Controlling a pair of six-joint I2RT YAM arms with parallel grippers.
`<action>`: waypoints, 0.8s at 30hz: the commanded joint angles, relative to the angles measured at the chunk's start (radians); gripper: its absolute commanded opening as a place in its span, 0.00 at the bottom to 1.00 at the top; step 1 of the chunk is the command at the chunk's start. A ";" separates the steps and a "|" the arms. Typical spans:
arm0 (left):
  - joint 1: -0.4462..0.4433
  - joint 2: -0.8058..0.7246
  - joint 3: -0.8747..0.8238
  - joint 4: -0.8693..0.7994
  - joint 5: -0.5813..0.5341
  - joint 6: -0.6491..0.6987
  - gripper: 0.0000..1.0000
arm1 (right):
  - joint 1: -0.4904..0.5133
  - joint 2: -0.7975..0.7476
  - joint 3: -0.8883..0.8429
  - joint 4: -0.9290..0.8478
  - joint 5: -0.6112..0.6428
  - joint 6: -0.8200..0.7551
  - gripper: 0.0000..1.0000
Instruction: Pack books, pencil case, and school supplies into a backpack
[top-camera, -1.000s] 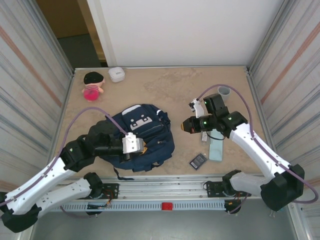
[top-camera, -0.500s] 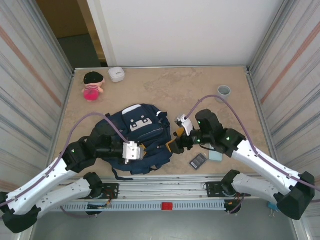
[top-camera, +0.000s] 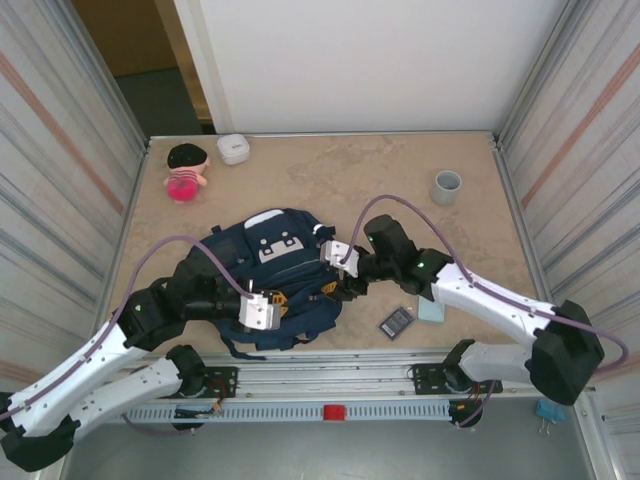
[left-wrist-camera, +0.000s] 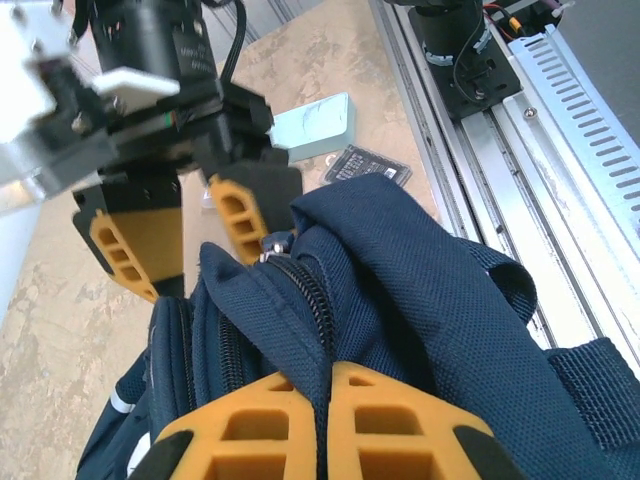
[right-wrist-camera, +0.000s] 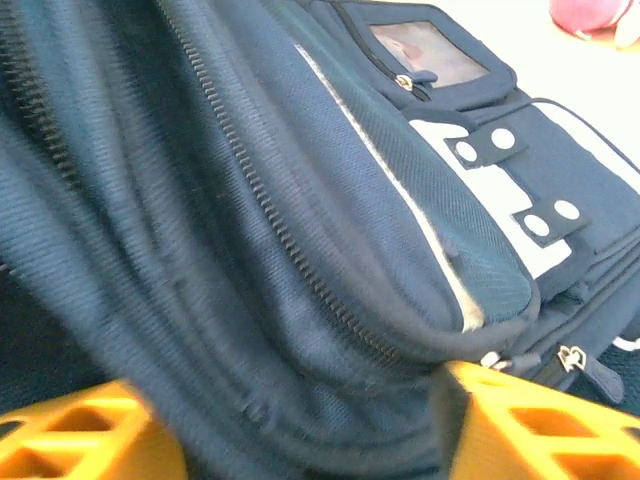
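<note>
Right hand (top-camera: 338, 288) has swung over onto our backpack (top-camera: 285, 250)
We see its fingers spread open; left hand (left-wrist-camera: 325, 390) pinches the zipper edge.

Navy backpack (top-camera: 300, 268) — white patches; pencil case (top-camera: 432, 312) perhaps teal.

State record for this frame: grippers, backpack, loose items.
left gripper: shut on backpack fabric beside a zip
right gripper: open, at the backpack's right edge, fabric between its fingers
backpack: lying on the table, front pockets up
pencil case: on the table right of the backpack, partly hidden
gridded rectangle: on the table, left of the pencil case
backpack contents: cannot tell
</note>
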 joint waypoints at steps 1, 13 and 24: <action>0.003 -0.030 0.006 0.057 0.033 0.013 0.00 | -0.019 0.031 0.088 0.072 -0.001 -0.088 0.18; 0.157 0.021 -0.064 0.156 0.022 -0.060 0.34 | -0.040 -0.265 0.119 -0.196 0.074 -0.141 0.00; -0.066 0.180 0.018 0.145 -0.218 -0.052 0.79 | -0.046 -0.201 0.207 -0.285 0.004 -0.149 0.00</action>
